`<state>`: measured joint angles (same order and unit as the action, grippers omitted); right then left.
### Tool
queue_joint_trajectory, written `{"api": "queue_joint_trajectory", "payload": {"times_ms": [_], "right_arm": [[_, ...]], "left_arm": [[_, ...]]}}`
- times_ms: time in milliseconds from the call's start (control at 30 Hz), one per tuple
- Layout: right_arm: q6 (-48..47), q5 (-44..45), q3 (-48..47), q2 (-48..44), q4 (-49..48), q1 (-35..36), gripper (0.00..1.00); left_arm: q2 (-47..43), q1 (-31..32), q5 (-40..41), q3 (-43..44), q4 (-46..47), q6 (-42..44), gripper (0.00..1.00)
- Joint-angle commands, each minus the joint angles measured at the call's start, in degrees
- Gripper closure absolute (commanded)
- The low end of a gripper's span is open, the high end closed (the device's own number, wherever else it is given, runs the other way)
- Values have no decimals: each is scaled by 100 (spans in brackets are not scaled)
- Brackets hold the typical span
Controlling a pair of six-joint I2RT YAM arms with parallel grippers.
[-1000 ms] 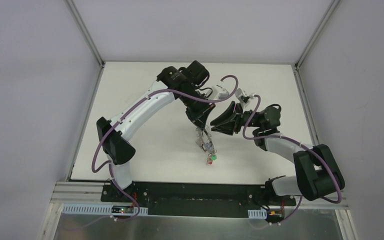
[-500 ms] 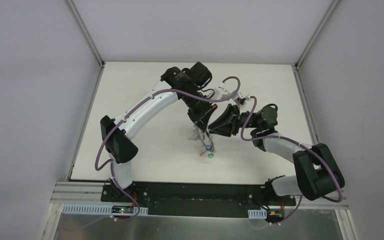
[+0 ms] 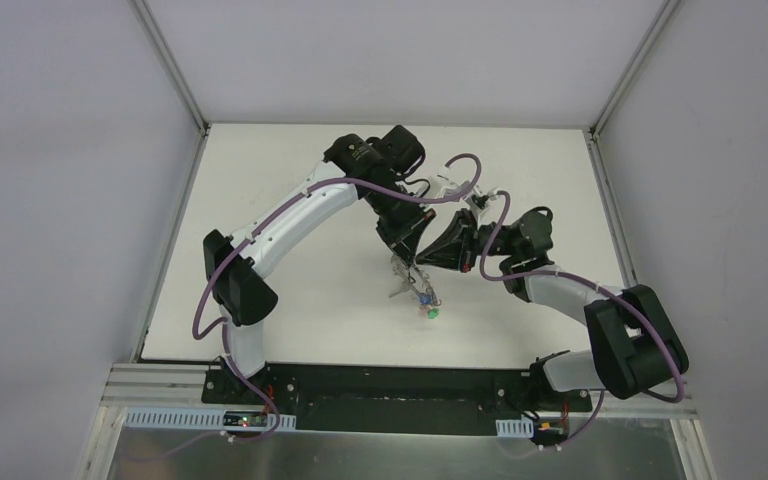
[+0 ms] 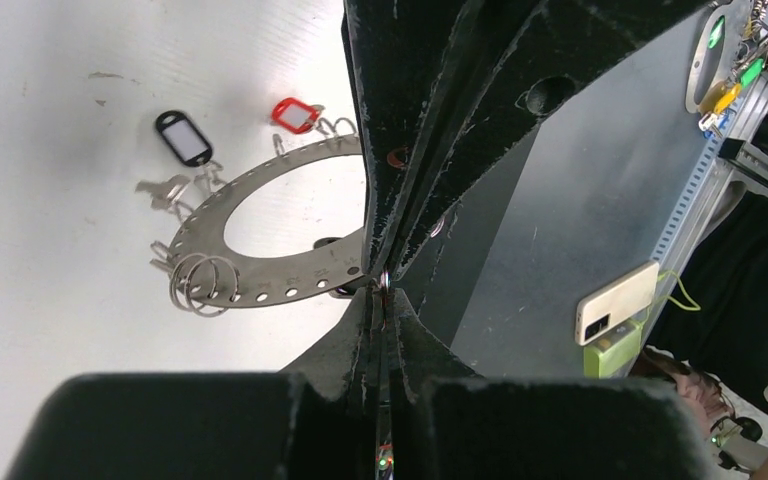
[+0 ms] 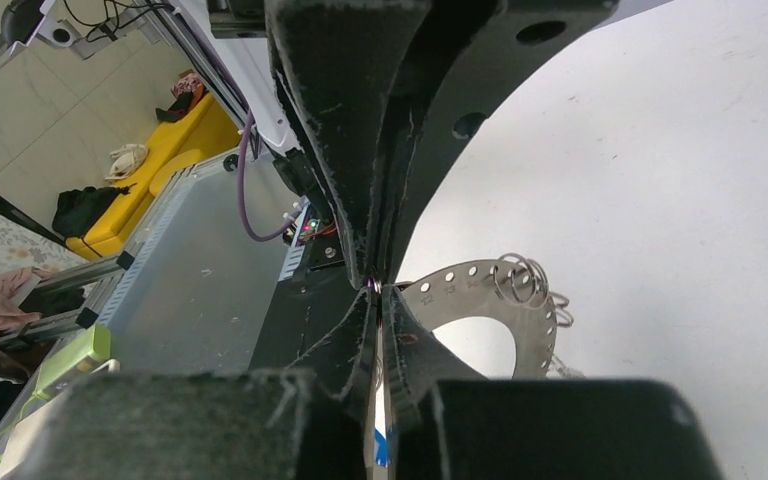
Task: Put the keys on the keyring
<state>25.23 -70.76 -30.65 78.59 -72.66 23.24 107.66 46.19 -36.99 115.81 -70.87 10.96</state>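
Note:
The keyring (image 3: pixel 408 285) is a flat grey metal ring with numbered holes; it hangs under my left gripper (image 3: pixel 407 256) above the table. My left gripper (image 4: pixel 384 300) is shut on its edge, and the ring plate (image 4: pixel 260 245) carries small split rings (image 4: pixel 200 283), a plain key (image 4: pixel 160 188), a black tag (image 4: pixel 183 137) and a red tag (image 4: pixel 295 113). A green tag (image 3: pixel 432 312) hangs lowest. My right gripper (image 3: pixel 423 259) meets the left tip to tip. It (image 5: pixel 378 295) is shut, beside the plate (image 5: pixel 505 300).
White table (image 3: pixel 280 270) with grey walls on three sides. Black base rail (image 3: pixel 390 385) at the near edge. Both arms crowd the table's middle; purple cables (image 3: pixel 460 165) loop over them.
My right gripper has closed at the left gripper's tips. The hanging keyring has swung slightly to the right.

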Motion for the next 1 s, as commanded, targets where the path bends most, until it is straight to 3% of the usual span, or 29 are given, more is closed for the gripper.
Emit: {"api": "queue_joint_trajectory", "payload": {"times_ms": [0,167,333,467,967], "right_arm": [[28,-14,-279,18,-181,59,100],[421,106,-362,24,-345,-30,100],[941,225,-337,65,-824,-171,100],[1226,347,-327,80,-1019,-267,100],[1432,440,-360,197,-937,-404,100]], "left_arm": [[-18,72,-211,205,-44,-58,100],[-117,52,-211,140,56,171,100],[-586,-150,-96,-304,684,521,82],[-967,-225,35,-722,1152,839,74],[-1301,-195,122,-1419,1825,1257,72]]}}
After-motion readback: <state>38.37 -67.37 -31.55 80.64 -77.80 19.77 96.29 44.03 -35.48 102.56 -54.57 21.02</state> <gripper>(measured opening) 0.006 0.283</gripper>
